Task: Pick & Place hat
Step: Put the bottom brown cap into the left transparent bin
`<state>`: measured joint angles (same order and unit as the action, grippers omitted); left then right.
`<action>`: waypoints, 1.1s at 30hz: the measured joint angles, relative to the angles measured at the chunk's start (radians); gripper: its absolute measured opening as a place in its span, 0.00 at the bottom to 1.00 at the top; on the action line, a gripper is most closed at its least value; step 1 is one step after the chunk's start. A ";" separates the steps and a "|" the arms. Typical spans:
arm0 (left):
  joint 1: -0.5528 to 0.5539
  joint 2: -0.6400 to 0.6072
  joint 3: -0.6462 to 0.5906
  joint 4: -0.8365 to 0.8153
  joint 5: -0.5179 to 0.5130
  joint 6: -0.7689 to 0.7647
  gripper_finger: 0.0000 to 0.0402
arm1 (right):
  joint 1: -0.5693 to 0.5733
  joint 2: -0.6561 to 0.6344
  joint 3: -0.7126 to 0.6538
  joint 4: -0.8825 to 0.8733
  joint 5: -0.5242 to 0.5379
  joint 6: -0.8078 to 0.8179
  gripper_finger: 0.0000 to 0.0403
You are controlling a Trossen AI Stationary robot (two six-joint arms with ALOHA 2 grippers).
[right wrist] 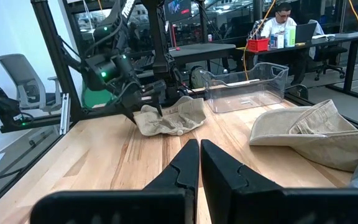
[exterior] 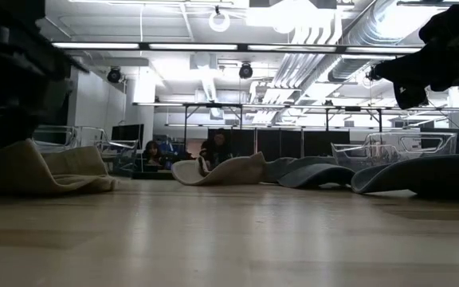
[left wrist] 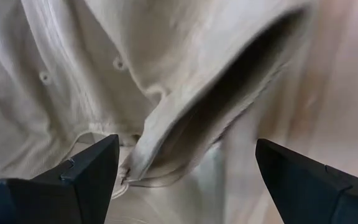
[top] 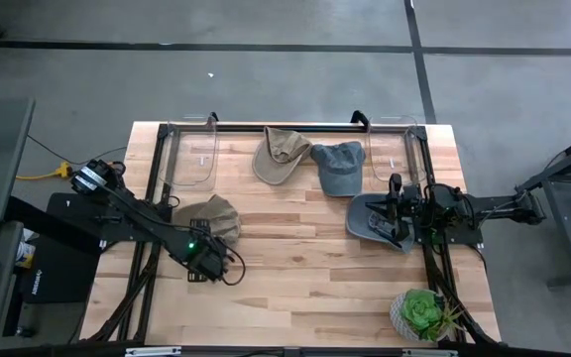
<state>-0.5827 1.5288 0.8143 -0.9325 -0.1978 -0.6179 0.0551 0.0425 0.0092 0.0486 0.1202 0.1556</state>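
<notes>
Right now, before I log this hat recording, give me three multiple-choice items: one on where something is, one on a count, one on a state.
1. Where is the potted plant?
A. at the table's near right corner
B. between the two clear bins
C. beside the left arm's base

2. How many hats lie on the table?
A. two
B. four
C. six

3. How does the left end effector stand?
A. shut on a bin
B. open over the tan hat
C. shut, far from any hat

Answers: 1 A, the high view shows the plant at the bottom right corner. 2 B, two tan and two grey-blue hats show from above. 3 B, the left wrist view shows both fingers spread apart with tan cloth between them.
</notes>
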 joint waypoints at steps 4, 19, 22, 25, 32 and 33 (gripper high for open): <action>0.000 0.000 -0.027 0.008 -0.001 -0.012 0.83 | 0.000 0.000 0.000 0.000 0.000 0.000 0.03; 0.000 0.000 -0.027 0.051 -0.075 -0.019 0.82 | 0.000 0.001 0.000 0.000 0.000 0.000 0.03; 0.001 0.000 -0.027 0.055 -0.083 -0.022 0.75 | 0.000 0.001 0.000 0.000 0.000 0.000 0.03; 0.001 0.000 -0.027 0.053 -0.085 -0.022 0.66 | 0.000 0.001 0.000 0.000 0.000 0.000 0.03; 0.001 0.000 -0.027 0.048 -0.071 -0.022 0.45 | 0.000 0.001 0.000 0.000 0.000 0.000 0.03; 0.001 0.000 -0.027 0.047 -0.070 -0.022 0.43 | 0.000 0.001 0.000 0.000 0.000 0.000 0.03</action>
<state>-0.5819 1.5291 0.7872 -0.8852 -0.2680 -0.6395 0.0551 0.0434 0.0093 0.0486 0.1202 0.1557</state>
